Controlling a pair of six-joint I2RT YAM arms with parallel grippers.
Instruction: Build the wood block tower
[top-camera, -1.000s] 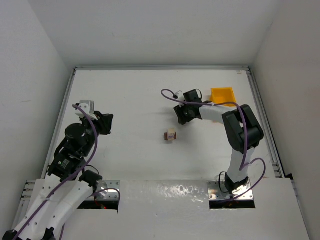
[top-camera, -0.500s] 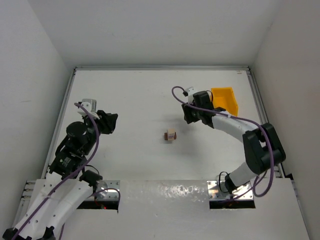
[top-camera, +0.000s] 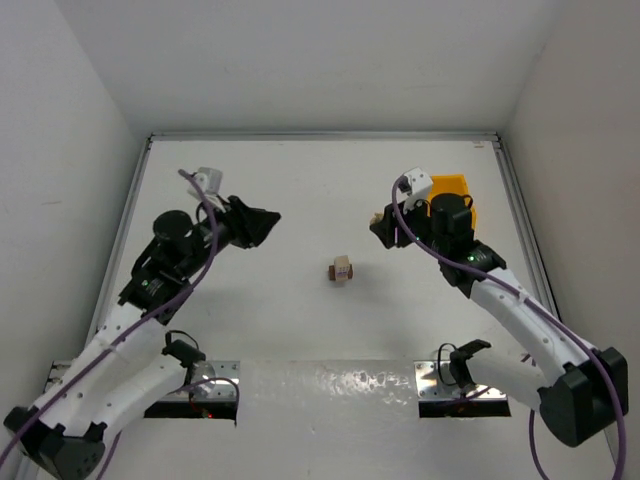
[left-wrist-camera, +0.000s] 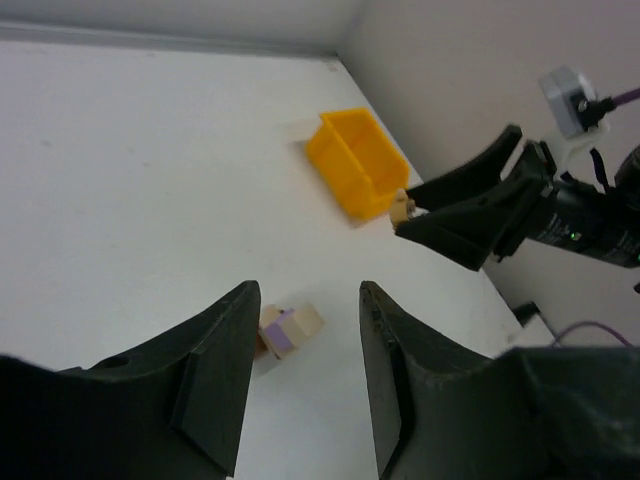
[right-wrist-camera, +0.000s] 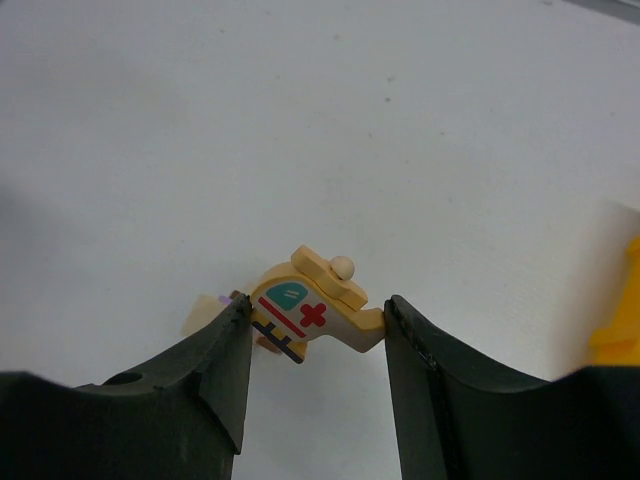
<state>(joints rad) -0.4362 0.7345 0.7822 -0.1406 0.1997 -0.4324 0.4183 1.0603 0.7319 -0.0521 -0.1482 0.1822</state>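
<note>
Widening left jaws | right jaws hold helicopter block (right-wrist-camera: 305, 310) | tower (top-camera: 342, 270) unmoved

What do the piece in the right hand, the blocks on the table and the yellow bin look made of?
Held piece: likely wood, pale matte body, painted teal window and red cross. Table blocks: probably wood too, tan, one purple face. Bin: moulded plastic by its uniform yellow walls.

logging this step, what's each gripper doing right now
left gripper: open, empty
right gripper: shut on a painted wooden block
</note>
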